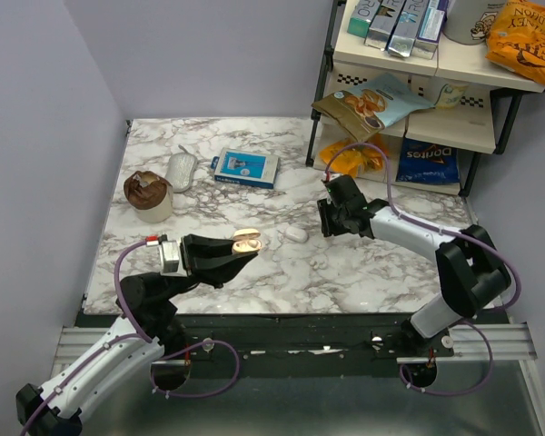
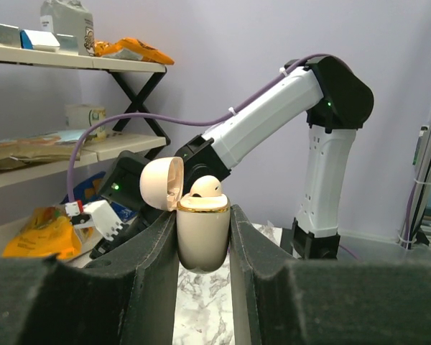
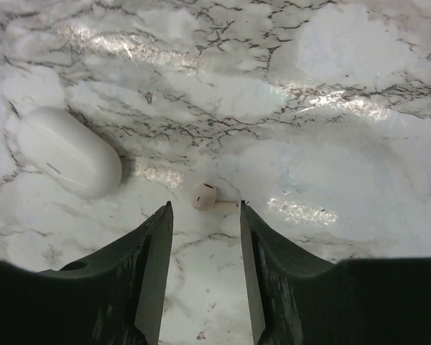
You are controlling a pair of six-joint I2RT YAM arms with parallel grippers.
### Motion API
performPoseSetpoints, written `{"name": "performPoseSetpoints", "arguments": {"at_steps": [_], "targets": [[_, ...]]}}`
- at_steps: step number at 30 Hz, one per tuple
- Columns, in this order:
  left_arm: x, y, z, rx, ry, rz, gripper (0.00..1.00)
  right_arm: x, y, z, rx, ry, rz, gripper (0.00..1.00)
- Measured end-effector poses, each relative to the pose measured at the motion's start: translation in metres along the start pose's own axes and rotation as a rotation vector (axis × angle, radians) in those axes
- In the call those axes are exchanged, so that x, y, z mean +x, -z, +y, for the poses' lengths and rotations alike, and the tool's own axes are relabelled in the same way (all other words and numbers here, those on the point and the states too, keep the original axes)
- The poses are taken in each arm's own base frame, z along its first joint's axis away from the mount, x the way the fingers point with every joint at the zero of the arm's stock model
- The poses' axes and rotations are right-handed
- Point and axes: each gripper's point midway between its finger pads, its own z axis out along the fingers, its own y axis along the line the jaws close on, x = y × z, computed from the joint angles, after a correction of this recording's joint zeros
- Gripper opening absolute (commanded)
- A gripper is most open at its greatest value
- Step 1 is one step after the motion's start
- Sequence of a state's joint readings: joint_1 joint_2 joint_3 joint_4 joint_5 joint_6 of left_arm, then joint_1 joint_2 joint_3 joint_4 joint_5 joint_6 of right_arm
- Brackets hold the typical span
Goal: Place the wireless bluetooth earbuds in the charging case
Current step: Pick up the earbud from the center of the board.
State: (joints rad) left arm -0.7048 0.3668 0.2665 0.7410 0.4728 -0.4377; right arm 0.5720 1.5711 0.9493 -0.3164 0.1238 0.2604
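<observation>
cream gold-rimmed case [image 2: 202, 237] open, 1 pale earbud [image 2: 205, 187] seated inside

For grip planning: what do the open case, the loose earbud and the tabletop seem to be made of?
Open case: probably plastic, smooth cream shell with soft sheen, gold-looking rim band. Loose earbud: glossy beige-pink plastic, by its highlight. Tabletop: polished, grey-veined marble look with glare patches; stone or printed laminate, I cannot tell.

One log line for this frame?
left hand: shut on charging case, lid open, seated earbud showing | right hand: open, loose earbud just ahead
</observation>
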Motion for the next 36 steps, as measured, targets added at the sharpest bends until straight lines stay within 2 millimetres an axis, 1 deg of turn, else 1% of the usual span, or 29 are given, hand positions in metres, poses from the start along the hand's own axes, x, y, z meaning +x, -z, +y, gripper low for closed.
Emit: {"name": "performPoseSetpoints", "arguments": {"at_steps": [5, 10, 13, 17, 23, 24, 29, 30, 32, 33, 36], "targets": [[0.001, 0.0, 0.001, -0.001, 0.003, 0.004, 0.0, 0.012, -0.007, 0.002, -0.028, 0.093, 0.058, 0.51], [0.0, -0.001, 0.0, 0.0, 0.006, 0.0, 0.0, 0.016, -0.017, 0.004, -0.035, 0.128, 0.097, 0.5], [-0.001, -0.001, -0.001, 0.004, 0.007, -0.005, 0.0, 0.017, -0.022, 0.004, -0.032, 0.136, 0.113, 0.47], [-0.001, -0.001, -0.001, 0.006, 0.007, -0.007, 0.0, 0.022, -0.026, 0.004, -0.027, 0.138, 0.134, 0.41], [-0.001, -0.002, -0.001, 0.006, 0.012, -0.006, 0.0, 0.023, -0.024, 0.003, -0.018, 0.121, 0.151, 0.32], [0.0, -0.002, -0.001, 0.006, 0.013, -0.005, 0.0, 0.024, -0.024, 0.003, -0.015, 0.113, 0.153, 0.29], [0.0, -0.002, -0.001, 0.005, 0.02, -0.002, 0.0, 0.026, -0.024, 0.004, -0.004, 0.065, 0.166, 0.22], [0.0, -0.002, -0.001, 0.005, 0.02, -0.002, 0.0, 0.025, -0.024, 0.005, -0.003, 0.052, 0.165, 0.17], [0.0, -0.002, -0.001, 0.005, 0.02, -0.002, 0.0, 0.024, -0.025, 0.006, -0.001, 0.026, 0.164, 0.13], [0.0, -0.002, -0.001, 0.005, 0.02, -0.003, 0.0, 0.024, -0.025, 0.006, 0.0, 0.013, 0.165, 0.07], [0.0, -0.002, -0.001, 0.006, 0.019, -0.004, 0.0, 0.024, -0.025, 0.009, 0.005, -0.048, 0.164, 0.01]]}}
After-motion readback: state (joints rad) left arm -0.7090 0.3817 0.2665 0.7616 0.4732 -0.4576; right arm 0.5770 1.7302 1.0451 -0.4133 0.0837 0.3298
